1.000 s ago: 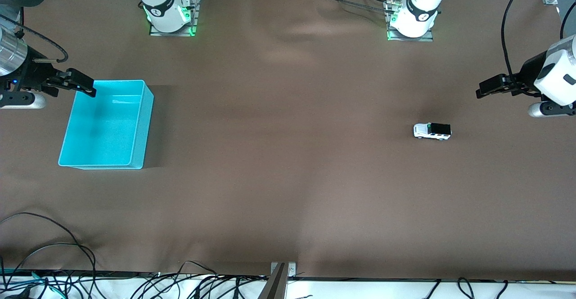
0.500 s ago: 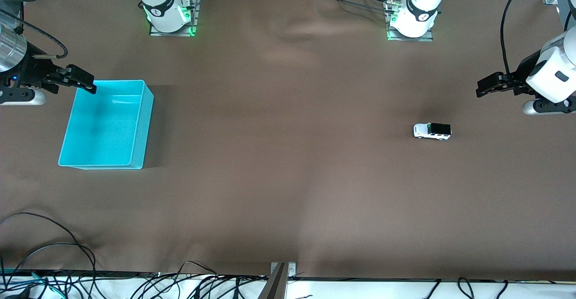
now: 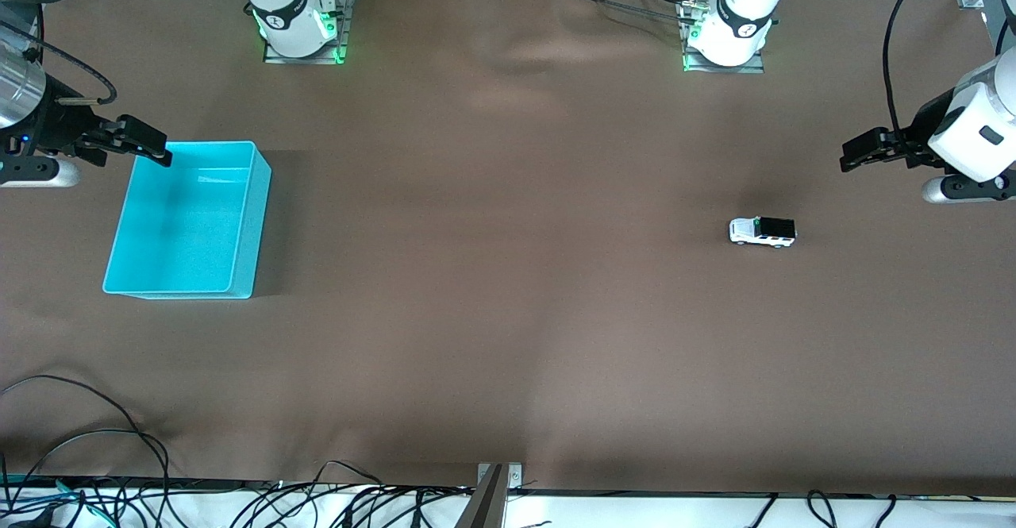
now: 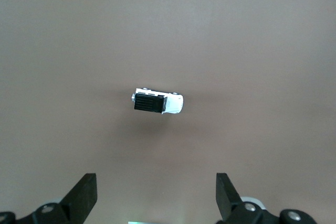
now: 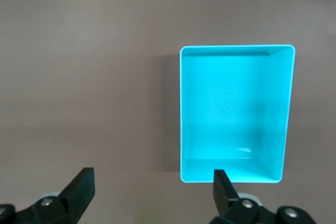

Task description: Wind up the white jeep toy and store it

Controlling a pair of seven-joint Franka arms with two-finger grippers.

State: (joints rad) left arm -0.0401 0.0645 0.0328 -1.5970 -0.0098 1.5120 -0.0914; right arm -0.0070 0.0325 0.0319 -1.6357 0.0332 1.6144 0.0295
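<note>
The white jeep toy (image 3: pixel 762 232), tiny with a black roof, stands on the brown cloth toward the left arm's end of the table; it also shows in the left wrist view (image 4: pixel 157 102). My left gripper (image 3: pixel 856 155) hangs open and empty above the cloth near that end, apart from the jeep; its fingertips (image 4: pixel 84 195) frame bare cloth. The cyan bin (image 3: pixel 190 220) stands empty toward the right arm's end and shows in the right wrist view (image 5: pixel 235 111). My right gripper (image 3: pixel 151 149) is open and empty over the bin's corner farthest from the front camera.
The brown cloth (image 3: pixel 508 274) covers the whole table, with wrinkles near the arm bases. Black cables (image 3: pixel 79 433) lie along the table edge nearest the front camera. A metal bracket (image 3: pixel 492 488) sits at the middle of that edge.
Both grippers held almost still. The jeep and the bin have not moved.
</note>
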